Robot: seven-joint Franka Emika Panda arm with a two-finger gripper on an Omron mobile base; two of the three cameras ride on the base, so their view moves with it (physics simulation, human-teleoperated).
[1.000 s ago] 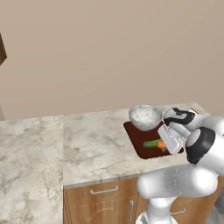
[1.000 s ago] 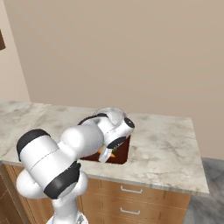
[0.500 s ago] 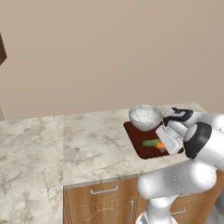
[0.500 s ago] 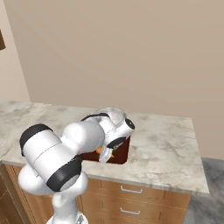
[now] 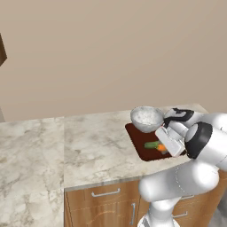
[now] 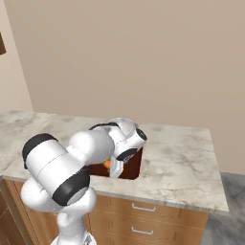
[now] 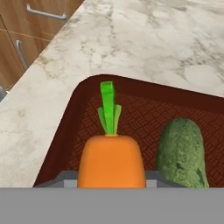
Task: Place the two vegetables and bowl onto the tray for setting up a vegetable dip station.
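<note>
Marble counter [image 5: 88, 146] spread across the middle of the left base view, wooden drawers [image 5: 106, 206] below along the bottom edge. Dark red-brown tray [image 5: 137, 144] sitting right of centre on that counter, near its front edge; same tray [image 7: 144, 109] sweeping across the middle of the hand view, one rounded corner at centre left. Speckled grey-white bowl [image 5: 147, 119] resting on the upper end of the tray, just above centre right of the left base view. Green cucumber [image 5: 151, 144] lying on the tray below the bowl, and at lower right of the hand view the cucumber [image 7: 181, 153] flat on the ribbed floor. Orange carrot [image 7: 111, 164] at bottom centre of the hand view, just beside the cucumber, green top pointing up the frame toward the tray's corner; in the left base view a bit of carrot [image 5: 161, 148] peeking out at the hand. Gripper [image 5: 165, 150] low over the tray at centre right, fingers partly hidden by the hand and the carrot: pinching the carrot. From the right base view, gripper [image 6: 115, 167] at centre, orange showing against it.
</note>
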